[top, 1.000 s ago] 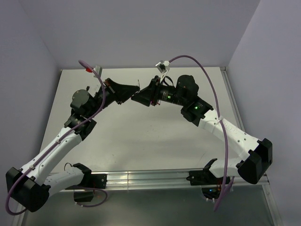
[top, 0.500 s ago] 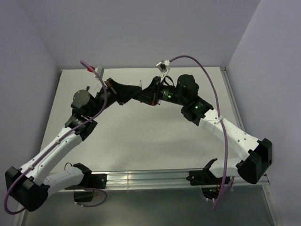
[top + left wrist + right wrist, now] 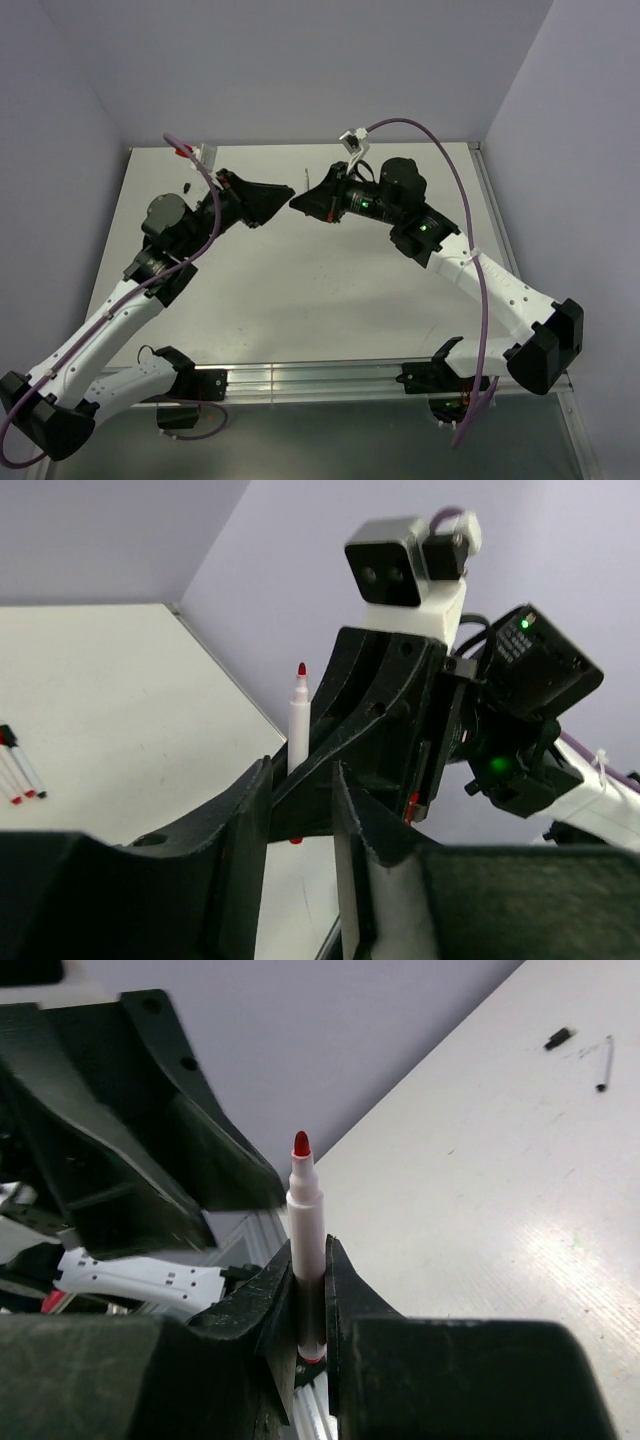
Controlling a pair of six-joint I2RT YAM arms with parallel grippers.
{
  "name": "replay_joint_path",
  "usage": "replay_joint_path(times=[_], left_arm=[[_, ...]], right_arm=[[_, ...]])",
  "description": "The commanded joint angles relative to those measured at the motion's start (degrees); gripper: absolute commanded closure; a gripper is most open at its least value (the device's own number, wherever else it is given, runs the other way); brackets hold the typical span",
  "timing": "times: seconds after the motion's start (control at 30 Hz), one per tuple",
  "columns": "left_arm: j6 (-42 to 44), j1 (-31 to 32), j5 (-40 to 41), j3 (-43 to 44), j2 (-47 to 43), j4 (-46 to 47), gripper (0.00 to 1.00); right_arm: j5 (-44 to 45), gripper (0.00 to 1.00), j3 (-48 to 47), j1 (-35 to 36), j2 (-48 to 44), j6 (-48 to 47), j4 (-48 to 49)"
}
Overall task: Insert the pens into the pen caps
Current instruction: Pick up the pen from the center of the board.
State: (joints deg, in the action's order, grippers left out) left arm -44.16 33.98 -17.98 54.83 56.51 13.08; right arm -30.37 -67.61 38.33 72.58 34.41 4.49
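white red-tipped pen (image 3: 305,1200) gripped by right end effector (image 3: 312,1265), left end effector (image 3: 300,780) seemingly parted

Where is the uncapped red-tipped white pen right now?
In the right wrist view the white-barrelled, red-tipped marker pen is clamped tip-out in the right gripper; from above, that is over the table's far middle, facing the left gripper's parted fingers.

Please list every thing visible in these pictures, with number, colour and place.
held pen: one, white, red tip, upright in right claw
loose pens: three, white, side by side on table
cap: one, black, on table
thin stick, perhaps a pen: one, dark-ended, near the cap
cables: two, purple, looping above table
table: one, white, under everything
left claw: one, black, open, near held pen
right claw: one, black, shut on held pen
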Motion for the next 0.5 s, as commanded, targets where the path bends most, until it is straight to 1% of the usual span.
replay_joint_path(times=[0.0, 0.07, 0.17, 0.2, 0.23, 0.3, 0.33, 0.37, 0.4, 0.43, 0.47], left_arm=[[4.3, 0.3, 7.5, 4.6, -3.9, -4.5, 0.64], [5.5, 0.3, 10.2, 6.0, -4.6, -7.9, 0.62], [6.1, 0.3, 17.3, 7.8, -4.7, -11.9, 0.55], [6.0, 0.2, 22.4, 8.4, -4.4, -12.9, 0.53], [5.8, 0.2, 24.6, 9.9, -3.9, -16.0, 0.53], [5.5, 0.1, 29.1, 11.3, -1.2, -17.9, 0.53], [4.2, 0.0, 34.6, 13.5, 0.3, -19.2, 0.55], [3.6, -0.1, 36.9, 14.9, 3.7, -22.1, 0.61], [3.4, -1.0, 38.7, 16.4, 5.8, -23.4, 0.63], [2.0, -1.7, 42.0, 20.5, 8.0, -25.1, 0.65], [0.8, -2.7, 42.1, 22.5, 12.7, -28.4, 0.69]], right_arm=[[2.2, 1.0, -0.6, -1.3, -3.4, -1.2, 0.1], [2.4, 1.0, -0.1, -2.1, -4.1, -1.3, -0.8], [3.5, 1.0, 0.3, -2.5, -4.6, -2.2, -2.9], [3.9, 1.0, 0.6, -2.6, -5.2, -2.3, -3.3], [4.3, 1.0, 1.2, -2.6, -5.7, -2.4, -3.3], [4.1, 1.0, 3.3, -2.9, -6.9, -2.2, -2.6], [3.8, 1.0, 4.2, -3.1, -7.3, -2.2, -2.6], [3.7, 1.0, 4.6, -3.2, -7.4, -2.0, -2.6], [3.4, 1.0, 5.0, -3.3, -8.0, -2.0, -2.8], [3.6, 1.0, 5.6, -3.3, -8.2, -1.9, -3.1], [4.0, 1.0, 5.9, -3.3, -8.5, -1.9, -3.8]])
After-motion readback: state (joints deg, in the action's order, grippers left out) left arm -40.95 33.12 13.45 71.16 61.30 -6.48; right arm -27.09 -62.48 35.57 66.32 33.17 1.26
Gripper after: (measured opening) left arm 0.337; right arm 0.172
